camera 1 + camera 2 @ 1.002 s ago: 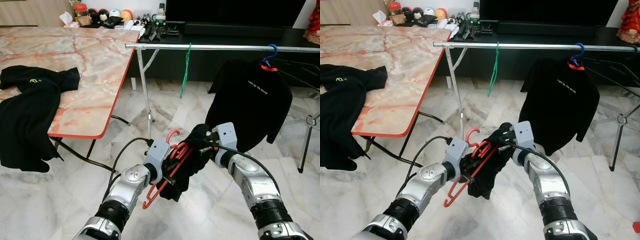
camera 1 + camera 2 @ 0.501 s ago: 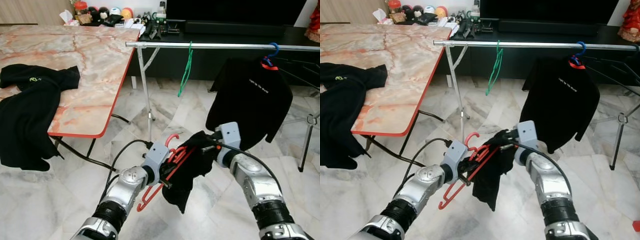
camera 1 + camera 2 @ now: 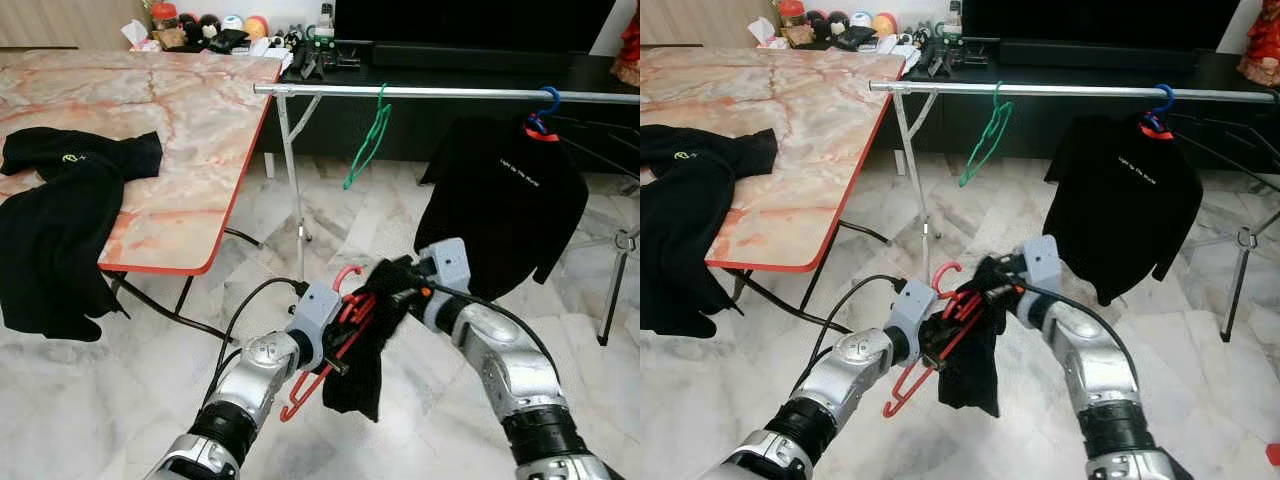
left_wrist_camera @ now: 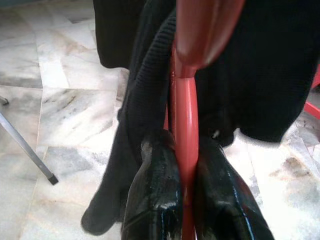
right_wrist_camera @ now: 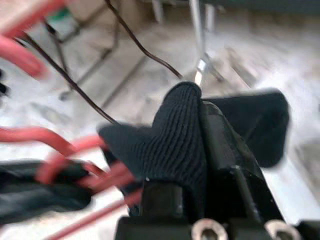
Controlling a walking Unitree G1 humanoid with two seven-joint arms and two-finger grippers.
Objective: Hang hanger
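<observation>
Over the marble floor (image 3: pixel 130 400), left claw (image 3: pixel 335 352) grips one red hanger (image 3: pixel 345 325); right claw (image 3: pixel 400 290) pinches one black garment (image 3: pixel 365 345).

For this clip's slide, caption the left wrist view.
Left gripper clamps the red hanger, black garment draped behind.

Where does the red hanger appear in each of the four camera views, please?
Left eye view: red hanger low at centre, gripped by the left end effector.
Right eye view: low, left of centre.
Left wrist view: a red bar down the middle between the black fingers.
Right wrist view: blurred red bars at one side.
Shared landmark: the black garment draped against it.
</observation>
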